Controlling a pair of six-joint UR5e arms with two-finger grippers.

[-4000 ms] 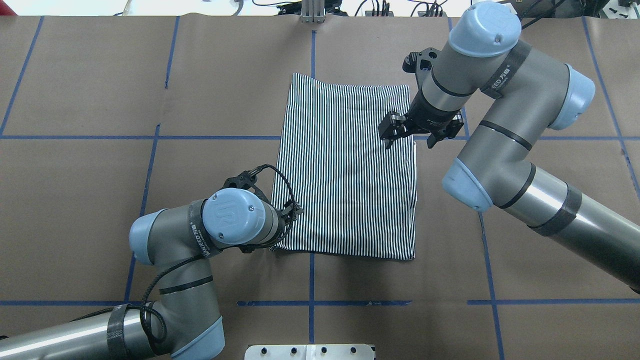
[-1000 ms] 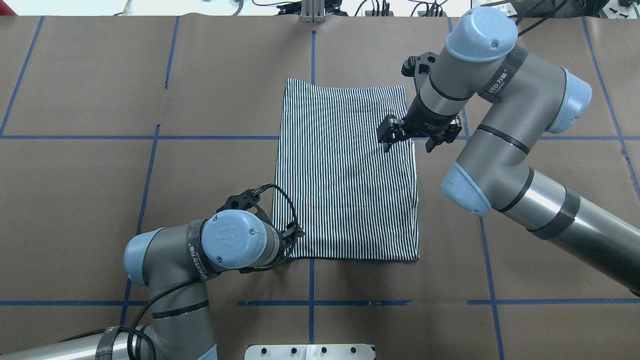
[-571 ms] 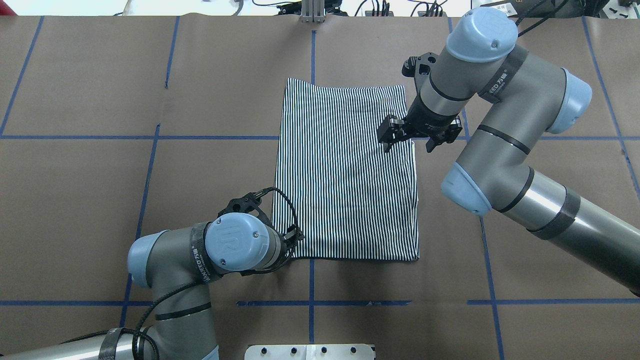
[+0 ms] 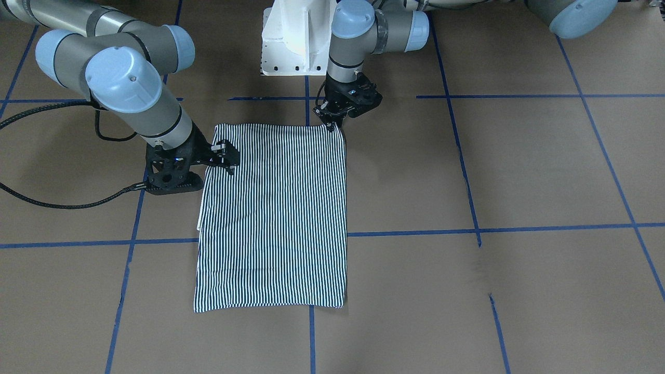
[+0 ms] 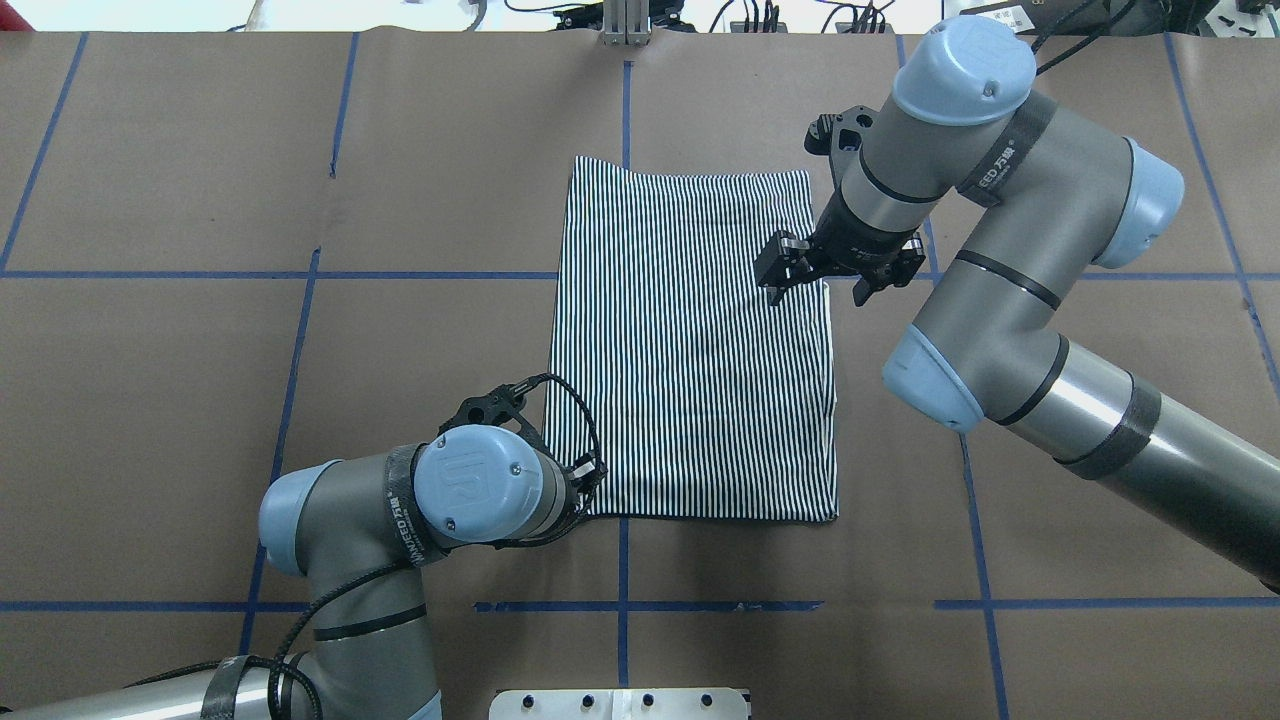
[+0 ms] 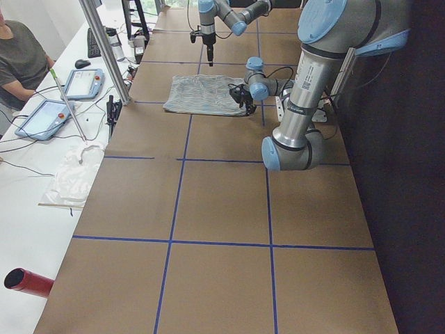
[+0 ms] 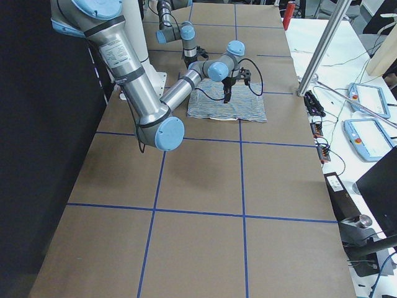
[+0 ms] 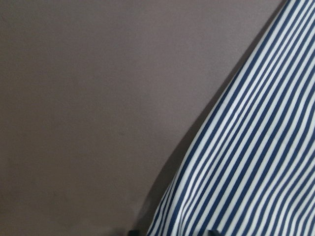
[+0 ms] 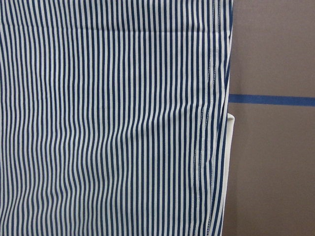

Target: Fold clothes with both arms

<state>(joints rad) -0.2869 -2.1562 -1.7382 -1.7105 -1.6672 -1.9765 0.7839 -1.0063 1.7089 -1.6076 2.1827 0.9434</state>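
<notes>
The striped polo shirt [image 5: 690, 340] lies folded into a flat rectangle mid-table; collar, placket and logo are hidden. It also shows in the front view [image 4: 273, 218]. My left gripper [image 5: 590, 478] sits low at the shirt's near left corner [image 4: 332, 120]. In the left wrist view the shirt's edge [image 8: 256, 162] lies between two fingertips that stand slightly apart. My right gripper [image 5: 828, 275] is open and empty, well above the shirt's right edge [image 4: 195, 162]. The right wrist view shows that hem [image 9: 216, 123] with a white under layer [image 9: 229, 147] peeking out.
Brown paper with blue tape lines [image 5: 620, 605] covers the table. The white pedestal base [image 4: 293, 36] stands at the robot's side. A side bench in the left view holds tablets [image 6: 42, 115], a white cloth [image 6: 69, 181] and a seated operator [image 6: 21, 56].
Since four seconds ago the shirt's near edge has been pulled toward the robot and squared up. In the last second the left wrist shifted slightly right; shirt and right arm stayed still.
</notes>
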